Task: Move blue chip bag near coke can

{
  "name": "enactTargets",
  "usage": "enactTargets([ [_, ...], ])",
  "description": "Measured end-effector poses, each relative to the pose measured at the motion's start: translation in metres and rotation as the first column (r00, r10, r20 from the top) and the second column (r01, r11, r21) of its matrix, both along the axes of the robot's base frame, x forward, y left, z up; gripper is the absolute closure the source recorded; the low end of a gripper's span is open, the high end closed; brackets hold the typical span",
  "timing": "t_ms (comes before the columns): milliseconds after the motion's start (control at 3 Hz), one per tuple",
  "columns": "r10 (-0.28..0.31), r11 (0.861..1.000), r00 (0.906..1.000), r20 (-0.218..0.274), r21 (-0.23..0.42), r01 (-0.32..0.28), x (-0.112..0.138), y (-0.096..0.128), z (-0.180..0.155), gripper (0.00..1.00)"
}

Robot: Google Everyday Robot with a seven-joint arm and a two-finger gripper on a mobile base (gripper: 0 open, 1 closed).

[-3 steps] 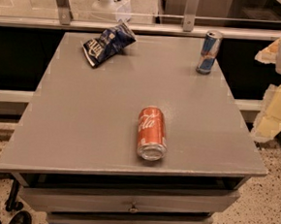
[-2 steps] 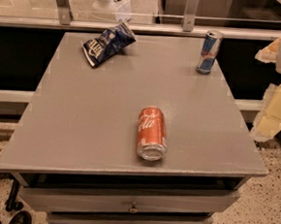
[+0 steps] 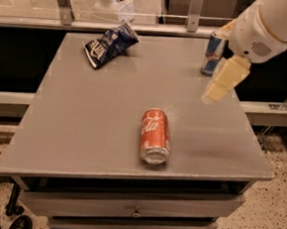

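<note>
Blue chip bag [image 3: 109, 45] untouched, upper left of bench [image 3: 82, 131]
Approach step: end effector [image 3: 220, 85] at upper right, empty, fully open; next, reach left to the bag.

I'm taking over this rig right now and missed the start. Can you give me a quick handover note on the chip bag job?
Hand: hovers over the right side of the table, just in front of the tall blue can, far from the chip bag.
Chip bag: lies at the far left of the table.
Coke can: lies on its side near the front edge, about the middle.
Done: nothing yet; bag and can are well apart.
Left: reach the bag, grasp it, set it beside the coke can.
</note>
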State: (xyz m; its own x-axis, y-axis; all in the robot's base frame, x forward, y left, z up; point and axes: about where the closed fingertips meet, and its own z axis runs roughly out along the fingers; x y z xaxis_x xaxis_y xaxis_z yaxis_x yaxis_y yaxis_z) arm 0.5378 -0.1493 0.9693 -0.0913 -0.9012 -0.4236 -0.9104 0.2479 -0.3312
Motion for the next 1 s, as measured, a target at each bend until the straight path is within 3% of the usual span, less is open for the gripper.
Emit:
enactTargets([
  [333, 0.054, 0.987, 0.9938, 0.097, 0.146, -0.068, 0.070, 0.057, -0.002, 0.00],
  [1000, 0.057, 0.929, 0.9720, 0.228, 0.345, -0.135, 0.178, 0.152, -0.010, 0.00],
])
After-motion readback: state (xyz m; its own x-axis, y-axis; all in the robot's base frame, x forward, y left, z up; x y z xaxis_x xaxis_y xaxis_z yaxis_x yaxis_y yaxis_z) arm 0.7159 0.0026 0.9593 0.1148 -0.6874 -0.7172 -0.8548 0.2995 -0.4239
